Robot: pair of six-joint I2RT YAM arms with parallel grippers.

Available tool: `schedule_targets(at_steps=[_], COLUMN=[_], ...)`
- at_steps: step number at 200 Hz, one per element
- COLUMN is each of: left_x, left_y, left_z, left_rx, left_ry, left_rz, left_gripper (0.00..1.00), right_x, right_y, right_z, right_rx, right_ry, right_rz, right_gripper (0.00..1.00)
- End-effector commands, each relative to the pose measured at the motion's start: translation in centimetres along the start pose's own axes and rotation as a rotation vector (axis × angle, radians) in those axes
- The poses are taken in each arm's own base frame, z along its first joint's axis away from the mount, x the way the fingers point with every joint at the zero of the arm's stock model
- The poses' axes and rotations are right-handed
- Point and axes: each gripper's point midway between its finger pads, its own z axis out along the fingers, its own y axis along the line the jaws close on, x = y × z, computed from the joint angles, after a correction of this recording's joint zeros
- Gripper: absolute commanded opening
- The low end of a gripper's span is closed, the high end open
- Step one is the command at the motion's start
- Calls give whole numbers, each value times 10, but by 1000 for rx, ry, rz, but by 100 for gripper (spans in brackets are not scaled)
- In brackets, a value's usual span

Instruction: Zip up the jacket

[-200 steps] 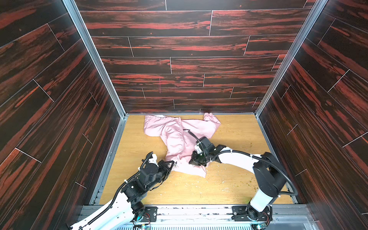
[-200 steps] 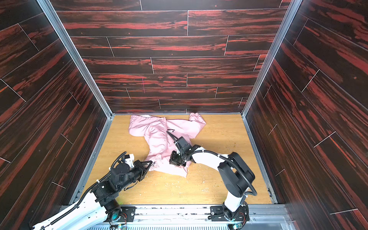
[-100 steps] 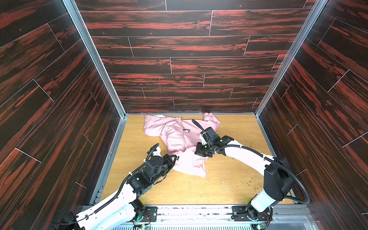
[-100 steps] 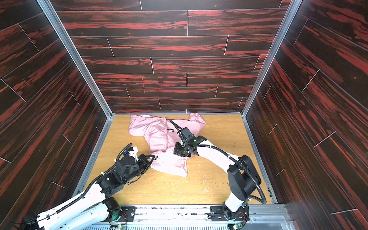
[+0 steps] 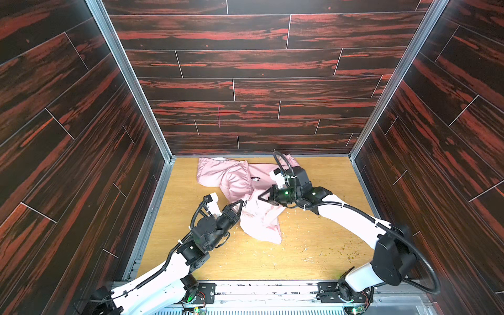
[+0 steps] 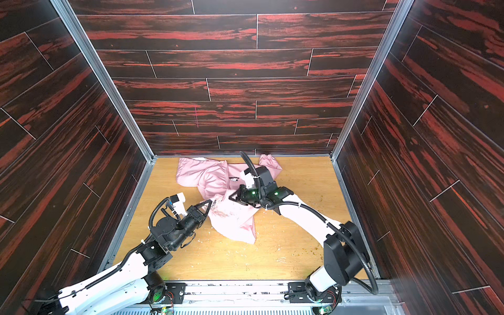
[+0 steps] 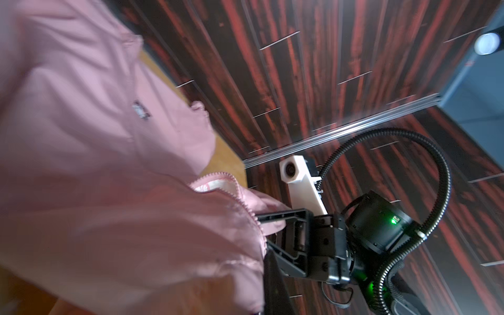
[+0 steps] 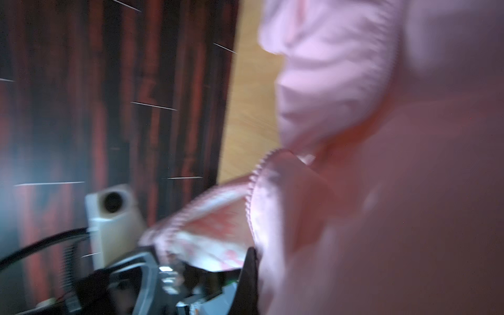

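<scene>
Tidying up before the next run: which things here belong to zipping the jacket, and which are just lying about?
For the job: the jacket, left gripper, right gripper, both shut on its fabric.
Lying about: small crumbs scattered on the table.

jacket (image 5: 234,180) lies on the table's (image 5: 313,259) far half, near the back wall (image 5: 259,90).

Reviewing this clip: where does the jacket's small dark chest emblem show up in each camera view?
In a top view: emblem on the jacket, just left of the right arm.
In a top view: emblem in the same spot.
Left wrist view: emblem on the pink chest panel, near the cuff.
Right wrist view: not visible; the fabric is blurred.
Shared landmark: gathered cuff by the back wall.
</scene>
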Motion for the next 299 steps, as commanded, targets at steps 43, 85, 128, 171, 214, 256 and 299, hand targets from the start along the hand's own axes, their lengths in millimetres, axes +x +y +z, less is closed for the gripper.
schedule_targets(at_steps=[43, 85, 128, 171, 214, 256, 299], left_x=[-15, -24, -26, -33, -33, -34, -35], left_y=[-81, -95, -103, -109, -111, -110, -108], left_z=[26, 31, 31, 28, 31, 32, 34], left_rx=[324, 390, 426, 459, 465, 466, 461], left_ry=[-18, -47, -40, -68, -65, -75, -83], left_rz=[-39, -86, -115, -135, -146, -148, -152], left_gripper=[0, 0, 0, 0, 0, 0, 0], right_x=[-35, -41, -50, -50, -52, -51, -50], right_y=[78, 82, 91, 103, 109, 111, 110], right_z=[-30, -50, -71, -75, -71, -72, -67], right_rx=[-246, -267, -300, -349, -370, -376, -377], right_ry=[-140, -225, -296, -281, -259, -250, -235], right_rz=[-55, -1, 36, 55, 57, 60, 81], right_gripper=[0, 0, 0, 0, 0, 0, 0])
